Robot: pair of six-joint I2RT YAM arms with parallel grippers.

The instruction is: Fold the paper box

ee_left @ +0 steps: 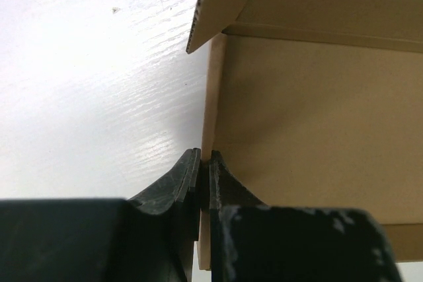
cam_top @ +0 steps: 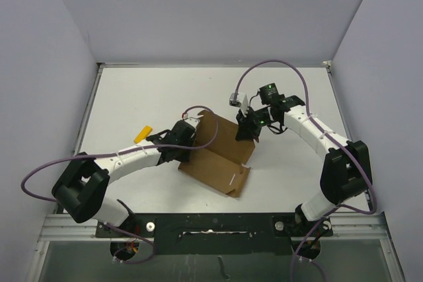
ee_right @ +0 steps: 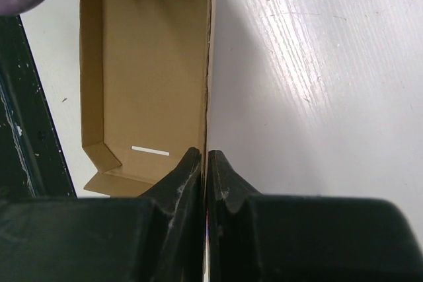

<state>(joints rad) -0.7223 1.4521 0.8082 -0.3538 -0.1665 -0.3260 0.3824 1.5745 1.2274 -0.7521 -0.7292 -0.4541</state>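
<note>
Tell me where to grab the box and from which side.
Grip the box by an upright side wall, from its end, one finger each side. The thin standing wall suits a pinch, as the left end effector and right end effector show.

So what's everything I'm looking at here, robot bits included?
paper box: one, brown cardboard, middle of the table, side walls raised
white mark: one, white, on the box's inner floor
small yellow object: one, yellow, on the table beside the left arm; too small to identify
table: one, white, under everything
walls: grey, around the table
cables: purple, looping off both arms
left arm: one, white and black, near-left
right arm: one, white and black, near-right
left fingers: black, shut on a box wall
right fingers: black, shut on another box wall
</note>
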